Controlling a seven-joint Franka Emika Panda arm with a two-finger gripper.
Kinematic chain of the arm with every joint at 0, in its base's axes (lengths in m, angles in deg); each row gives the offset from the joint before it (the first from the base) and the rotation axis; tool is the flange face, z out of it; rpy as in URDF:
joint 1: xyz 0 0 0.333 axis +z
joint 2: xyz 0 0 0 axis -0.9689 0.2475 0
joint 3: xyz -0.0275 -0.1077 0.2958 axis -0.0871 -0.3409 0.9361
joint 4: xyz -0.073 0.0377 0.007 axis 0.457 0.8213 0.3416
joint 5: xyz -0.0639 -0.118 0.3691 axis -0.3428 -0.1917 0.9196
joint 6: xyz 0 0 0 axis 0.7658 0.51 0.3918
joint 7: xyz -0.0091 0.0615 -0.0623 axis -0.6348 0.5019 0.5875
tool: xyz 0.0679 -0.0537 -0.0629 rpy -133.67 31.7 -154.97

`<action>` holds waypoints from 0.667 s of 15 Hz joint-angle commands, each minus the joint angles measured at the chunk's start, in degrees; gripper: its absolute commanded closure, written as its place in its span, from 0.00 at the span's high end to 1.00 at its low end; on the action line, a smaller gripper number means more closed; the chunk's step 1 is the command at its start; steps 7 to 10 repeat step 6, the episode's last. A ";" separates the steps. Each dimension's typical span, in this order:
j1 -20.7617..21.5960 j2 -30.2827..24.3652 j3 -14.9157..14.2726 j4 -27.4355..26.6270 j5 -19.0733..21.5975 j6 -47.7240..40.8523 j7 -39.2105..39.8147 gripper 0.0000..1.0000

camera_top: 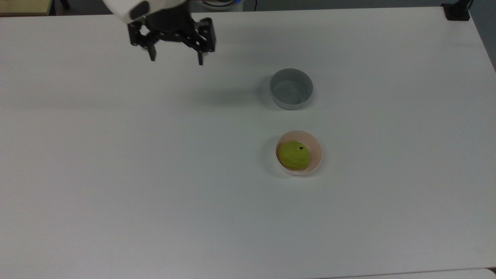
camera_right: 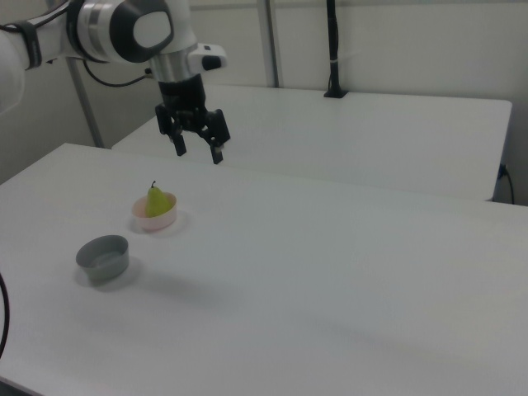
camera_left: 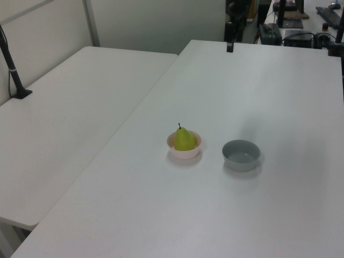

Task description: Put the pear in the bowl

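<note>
Gripper (camera_top: 175, 59) hangs high w/ fingers apart, empty (pear (camera_top: 294, 155) sits in bowl (camera_top: 317, 152)).

The top view looks almost straight down on the table (camera_top: 116, 174) from well above, with the gripper (camera_top: 175, 59) near its upper left and both bowls off to the gripper's lower right. The left view stands back at one table end, higher than the surface, facing along it toward the far gripper (camera_left: 230, 47). The right view looks across from the opposite side (lower, closer), gripper (camera_right: 198, 153) at upper left. All three share the tabletop, the pink bowl (camera_top: 316, 151) (camera_left: 184, 153) (camera_right: 153, 222) and grey bowl (camera_top: 291, 88) (camera_left: 241, 155) (camera_right: 104, 257).
</note>
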 commanded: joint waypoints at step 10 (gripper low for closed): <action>-5.00 -4.90 1.49 -5.10 0.45 -1.51 2.00 1.00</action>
